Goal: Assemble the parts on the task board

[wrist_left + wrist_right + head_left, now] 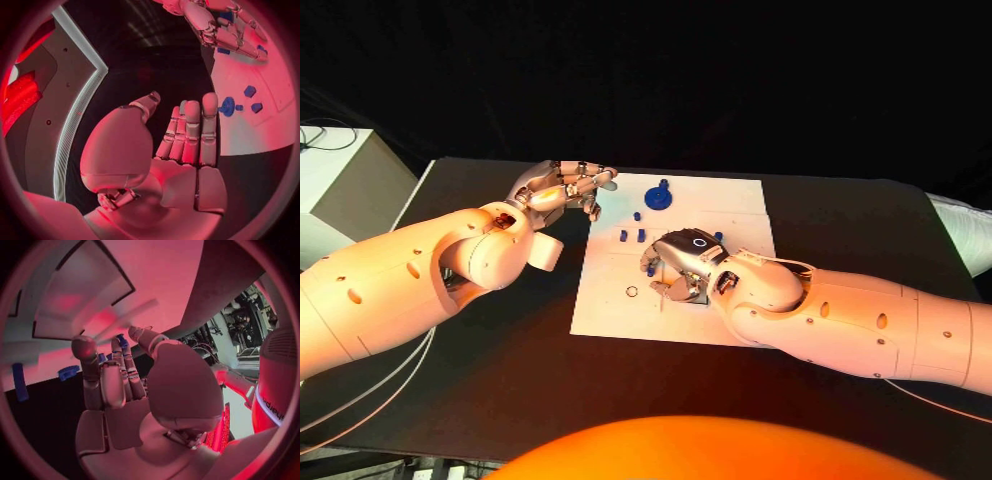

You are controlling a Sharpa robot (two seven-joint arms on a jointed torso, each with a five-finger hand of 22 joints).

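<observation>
Parts for the assembly are scattered over the task board (pixel 733 200), the white plate lying at the middle of the black table (pixel 877 230). At the left, the left hand (pixel 567 187) is seen hovering at the board's far left corner, fingers straight and together, nothing held in it; the left wrist view shows the palm bare. Just beside it on the board a round blue part (pixel 659 196) with an upright stem is found, and nearer the middle a few small blue parts (pixel 633 236) lie apart from one another, with a small ring (pixel 632 291) marked closer to the near edge. Further right, the right hand (pixel 681 265) is held over the board's centre, fingers bent down toward the surface. A blue piece (pixel 122 341) is seen at its fingertips in the right wrist view, and it is judged not to be pinched there, though the contact is not plain.

For the step in hand, the piece should be gripped, kept upright and lowered straight over its seat, with light pressure applied only once it is aligned; the left hand is best held off the board.

Whatever sits beneath the right palm is hidden in the head view. The seat being aimed at cannot be made out, and the shapes of the small parts are too fine to be told.
</observation>
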